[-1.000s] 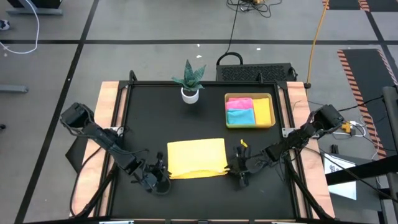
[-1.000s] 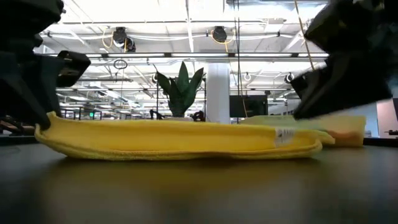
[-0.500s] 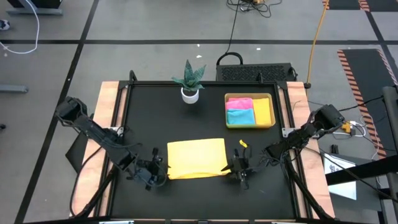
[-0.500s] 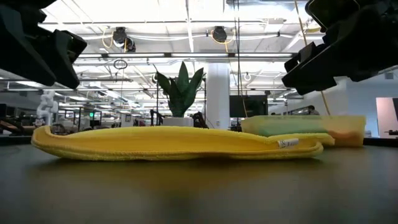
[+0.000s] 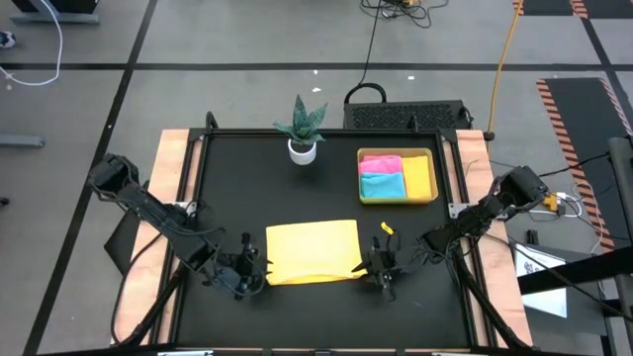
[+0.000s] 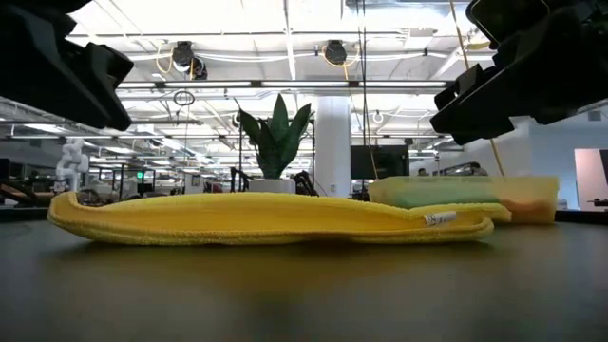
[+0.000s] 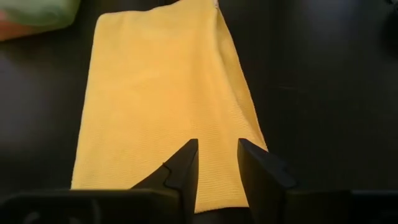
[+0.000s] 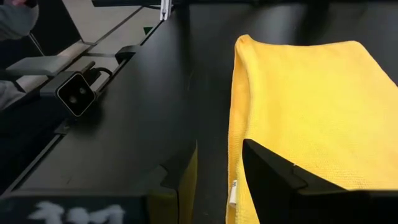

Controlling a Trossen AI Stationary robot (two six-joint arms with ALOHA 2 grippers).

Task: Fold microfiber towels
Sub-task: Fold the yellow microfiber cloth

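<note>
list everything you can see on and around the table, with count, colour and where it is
yellow towel: one, yellow, folded flat on the near middle of the table, between the two grippers
tray: one, yellow-green, far right part of the table
towels in the tray: three folded, pink, light blue and yellow-orange, lying side by side inside it
potted plant: one, green leaves in a white pot, far middle of the table
table: one, black top with pale wooden side edges
left gripper: one, dark, open, at the yellow towel's left edge, holding nothing
right gripper: one, dark, open, at the yellow towel's right edge, holding nothing
</note>
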